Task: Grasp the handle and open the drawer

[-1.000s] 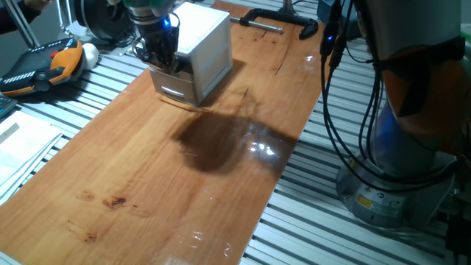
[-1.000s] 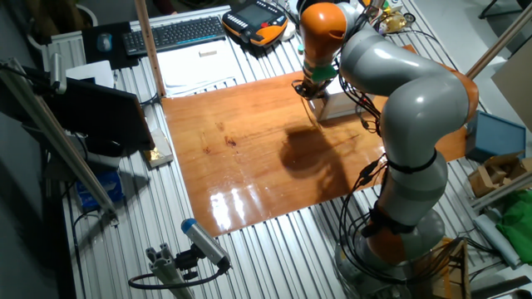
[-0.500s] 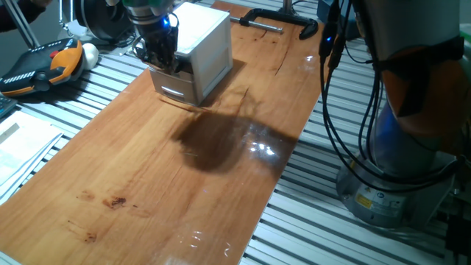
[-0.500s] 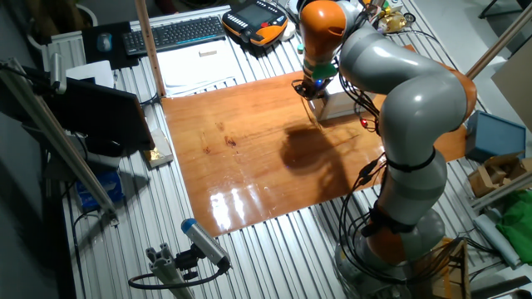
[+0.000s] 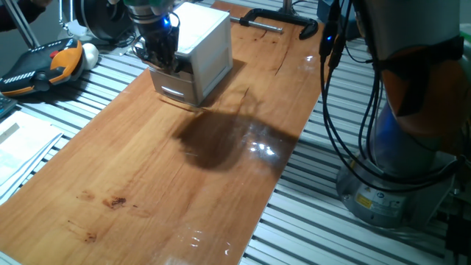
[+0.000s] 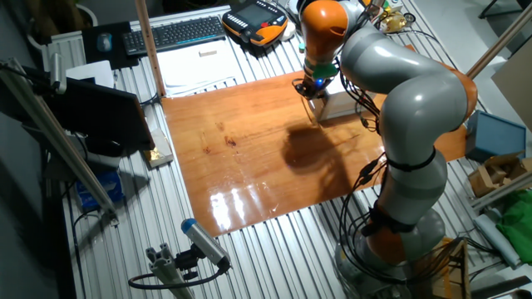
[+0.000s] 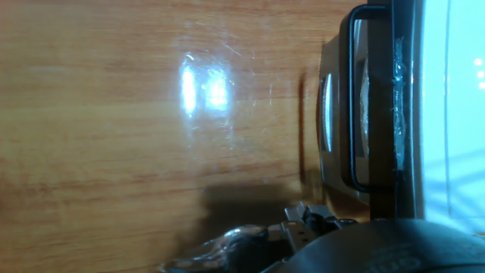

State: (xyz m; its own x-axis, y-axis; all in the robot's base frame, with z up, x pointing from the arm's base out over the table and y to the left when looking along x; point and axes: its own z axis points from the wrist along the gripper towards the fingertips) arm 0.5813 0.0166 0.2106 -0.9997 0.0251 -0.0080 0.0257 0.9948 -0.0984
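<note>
Two drawers belong to the small white cabinet (image 5: 199, 55) that stands near the far end of the wooden counter (image 5: 162, 177), in the upper left of one fixed view. The lower one carries a pale silvery handle (image 5: 171, 92); the drawer (image 7: 371, 98) of the task is the upper one, and in the hand view it shows toward the right as a dark front beside the cabinet's flat white top. The handle (image 7: 350, 98) is a thin dark bar that runs along this front, in the upper right of the hand view. The tool (image 5: 160, 53) hangs at the cabinet front, right at the level of the upper drawer, its fingers closed, but whether they are pinching the bar I cannot tell, because its own body hides them in every view. I judge the bar to be stiff and smooth, so a hold at its middle, with the fingers across it, seems best to keep the pull straight. The drawer looks light and should slide easily. The cabinet also looks light and I cannot see any fastening, so a quick pull may drag the whole box over the glossy counter instead of opening the drawer.
</note>
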